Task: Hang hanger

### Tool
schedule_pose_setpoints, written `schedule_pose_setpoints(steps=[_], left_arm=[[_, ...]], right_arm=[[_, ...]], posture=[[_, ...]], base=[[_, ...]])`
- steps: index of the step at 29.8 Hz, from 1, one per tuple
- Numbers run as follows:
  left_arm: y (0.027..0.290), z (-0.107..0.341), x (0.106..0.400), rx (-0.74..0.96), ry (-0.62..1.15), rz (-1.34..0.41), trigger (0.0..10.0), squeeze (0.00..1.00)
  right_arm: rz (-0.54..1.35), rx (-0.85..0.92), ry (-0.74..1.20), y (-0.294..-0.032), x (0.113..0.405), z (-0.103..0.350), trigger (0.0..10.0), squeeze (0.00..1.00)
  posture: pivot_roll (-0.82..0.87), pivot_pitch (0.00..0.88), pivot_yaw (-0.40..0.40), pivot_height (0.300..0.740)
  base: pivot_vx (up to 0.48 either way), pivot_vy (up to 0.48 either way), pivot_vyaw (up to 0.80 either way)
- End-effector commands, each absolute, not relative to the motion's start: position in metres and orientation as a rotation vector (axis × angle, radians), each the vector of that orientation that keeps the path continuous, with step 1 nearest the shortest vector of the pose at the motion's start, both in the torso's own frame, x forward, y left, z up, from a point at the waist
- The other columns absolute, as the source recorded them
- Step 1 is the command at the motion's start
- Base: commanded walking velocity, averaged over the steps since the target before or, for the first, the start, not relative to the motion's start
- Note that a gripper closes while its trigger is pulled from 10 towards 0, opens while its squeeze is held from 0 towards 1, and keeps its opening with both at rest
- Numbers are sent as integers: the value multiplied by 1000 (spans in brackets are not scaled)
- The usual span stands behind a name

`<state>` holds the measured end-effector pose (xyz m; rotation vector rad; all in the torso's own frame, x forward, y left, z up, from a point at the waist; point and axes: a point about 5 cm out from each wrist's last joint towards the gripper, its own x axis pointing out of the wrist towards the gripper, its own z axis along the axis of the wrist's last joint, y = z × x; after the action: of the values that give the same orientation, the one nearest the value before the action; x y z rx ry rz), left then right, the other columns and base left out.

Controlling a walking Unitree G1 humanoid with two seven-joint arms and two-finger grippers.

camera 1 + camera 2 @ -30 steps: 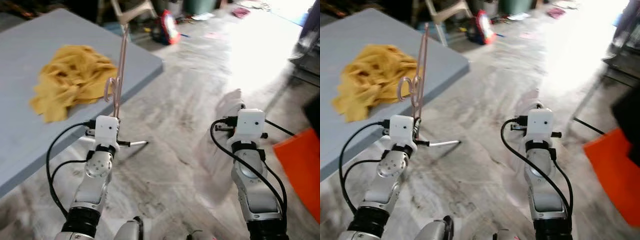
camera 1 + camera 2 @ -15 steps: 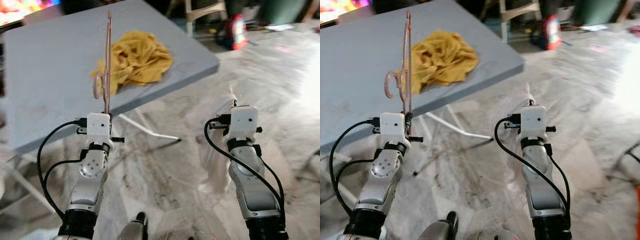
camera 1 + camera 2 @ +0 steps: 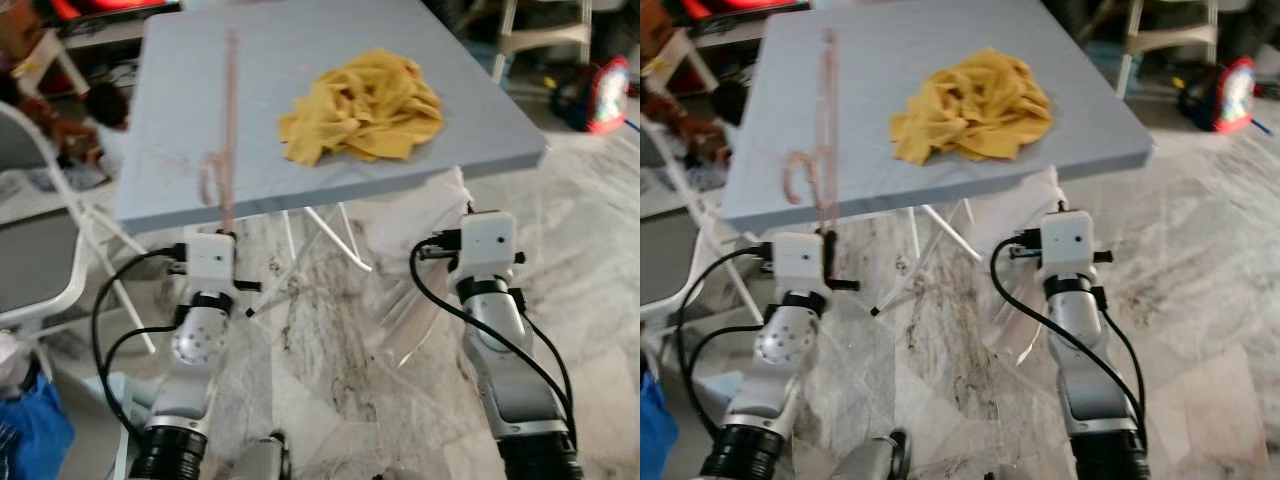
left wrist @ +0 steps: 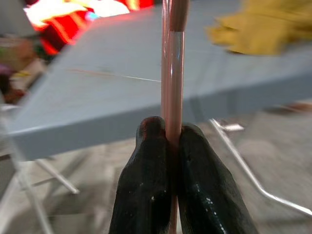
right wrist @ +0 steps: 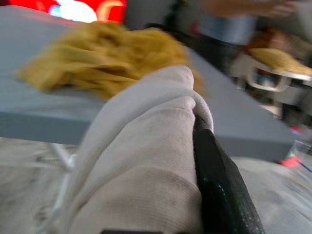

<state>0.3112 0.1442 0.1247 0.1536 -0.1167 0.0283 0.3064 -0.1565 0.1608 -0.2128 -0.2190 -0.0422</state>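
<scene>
Still clamped: left gripper [image 4: 171, 146] fingers [image 4: 146, 165] pinched on the pink hanger [image 3: 229, 140], rod held upright, hook curling off to the robot's left partway up. Right gripper [image 5: 214, 185] closed on a pale cloth [image 5: 146, 161], which draped down in front of the right arm. Beyond both grippers, grey table [image 3: 180, 110] now square ahead, yellow cloth [image 3: 365, 105] heaped on its right half.

Compared against the frames of a second ago: whole scene swung, table shifted from the far left to centre, red bag [image 3: 598, 95] pushed out to the right edge, white chair [image 3: 60, 250] newly in view at left. Read as a turn of the camera, not a move of the things. Hanger grip and pose unchanged relative to the arm.

Judged: transit phase only. No rail or hook to hang on visible yet; hanging step not begun, hanger secure for carrying.
</scene>
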Motion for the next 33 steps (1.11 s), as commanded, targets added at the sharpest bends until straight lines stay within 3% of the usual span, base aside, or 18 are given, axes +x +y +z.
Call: schedule_pose_setpoints(steps=[1, 7, 23, 33], left_arm=[[152, 136, 312, 157, -169, 65, 10000, 0], [152, 134, 314, 153, -160, 75, 10000, 0], [150, 120, 308, 20, -87, -37, 10000, 0], [158, 128, 300, 18, -106, -65, 10000, 0]], right_arm=[[-5, -209, -265, -147, 306, 170, 10000, 0], [6, -203, -279, -145, 308, 172, 10000, 0], [-29, -151, -315, -150, 306, 177, 10000, 0], [-68, -147, -295, -164, 300, 171, 10000, 0]], posture=[[-50, 174, -5, 740], [-51, 167, -7, 740], [-40, 171, -11, 740], [-29, 185, 1, 740]], base=[[0, 0, 800], [0, 0, 800], [0, 0, 0], [340, 0, 0]])
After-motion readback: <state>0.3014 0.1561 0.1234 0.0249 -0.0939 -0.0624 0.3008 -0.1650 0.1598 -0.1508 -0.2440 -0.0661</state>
